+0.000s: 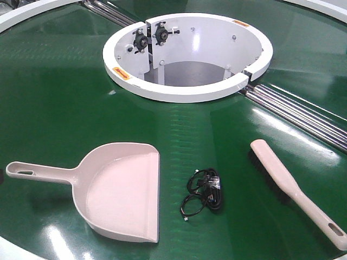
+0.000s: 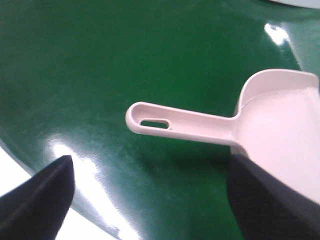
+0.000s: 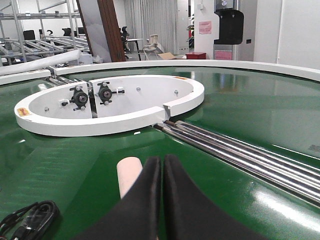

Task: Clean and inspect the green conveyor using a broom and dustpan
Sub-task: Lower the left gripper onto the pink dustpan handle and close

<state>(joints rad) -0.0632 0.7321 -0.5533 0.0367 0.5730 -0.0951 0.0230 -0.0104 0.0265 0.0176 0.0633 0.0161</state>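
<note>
On the green conveyor (image 1: 54, 97) lie the pale pink dustpan (image 1: 119, 195) at front left, mouth facing right, and the broom (image 1: 287, 184) at front right, bristles down. Only a sliver of my left gripper shows in the front view, at the left edge. In the left wrist view my left gripper (image 2: 150, 165) is open with bare belt between its fingers. It sits just short of the dustpan's handle (image 2: 190, 125), not touching it. In the right wrist view my right gripper (image 3: 161, 160) is shut on nothing. The broom's rounded tip (image 3: 129, 172) pokes out beside its left finger.
A coiled black cable bundle (image 1: 206, 192) lies between dustpan and broom. The large white ring opening (image 1: 179, 95) sits behind them, with steel roller strips (image 1: 303, 116) running to the right. The belt's white edge (image 2: 15, 175) is close beside the left gripper.
</note>
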